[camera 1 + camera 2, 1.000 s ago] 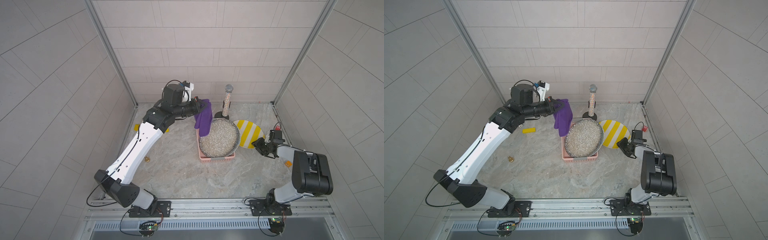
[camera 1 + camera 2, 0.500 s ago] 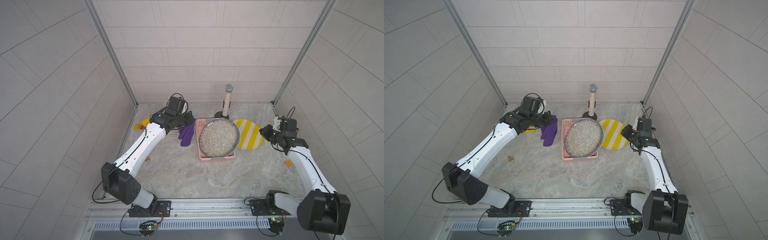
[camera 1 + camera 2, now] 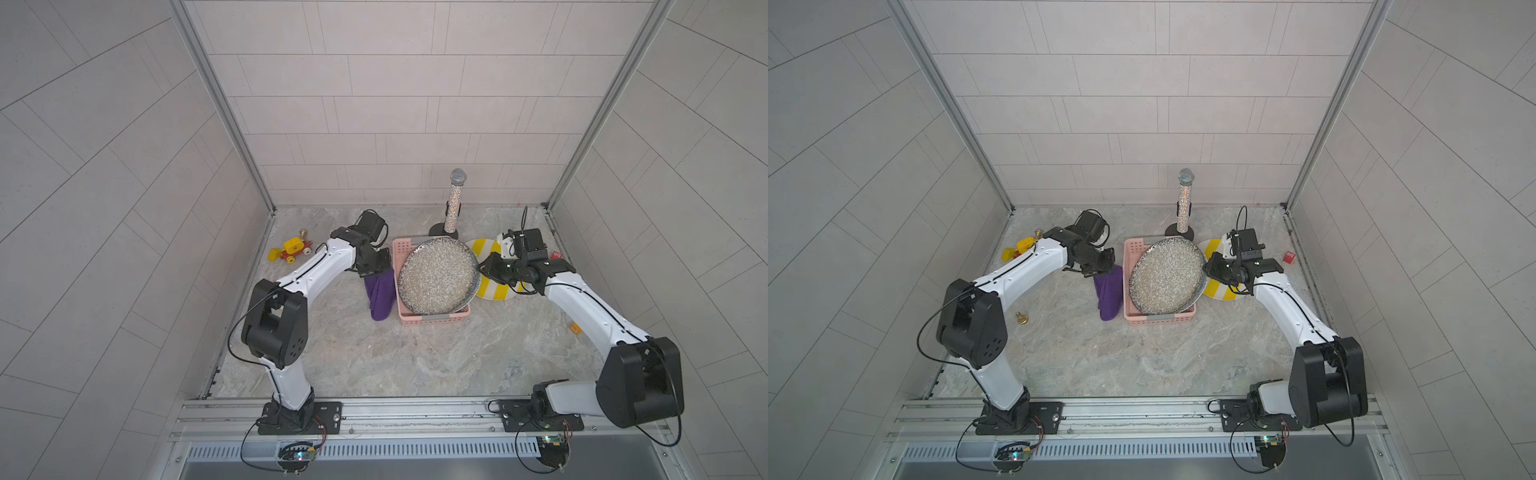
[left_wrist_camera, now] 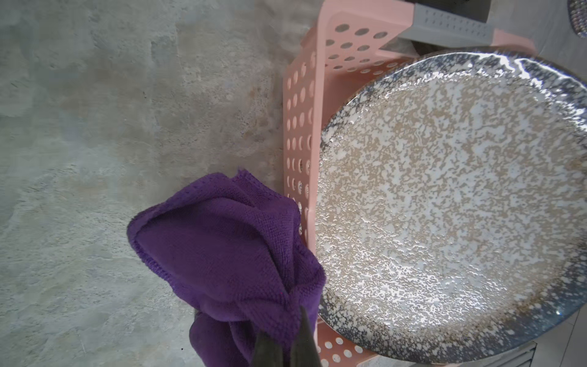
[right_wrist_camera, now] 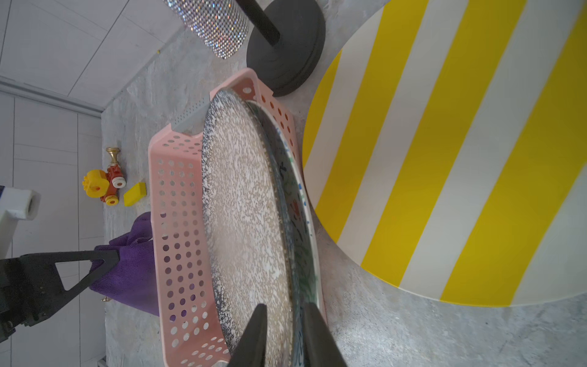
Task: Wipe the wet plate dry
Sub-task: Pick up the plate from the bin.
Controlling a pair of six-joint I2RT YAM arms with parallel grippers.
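Right wrist: plate [image 5: 247, 222] rim between jaws

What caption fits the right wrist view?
Right tool straddling the rim of the speckled plate in the pink basket, striped plate alongside.

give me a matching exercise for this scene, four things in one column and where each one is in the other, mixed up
Things:
1. purple cloth
2. speckled plate
3. yellow-striped plate
4. glittery microphone

Places:
A. upright on a black stand behind the pink basket
B. hanging from the left gripper, beside the basket
C. flat on the table, on the right arm's side of the basket
D. tilted in the basket, its rim between the fingers of the right gripper

Pairs: 1-B, 2-D, 3-C, 4-A
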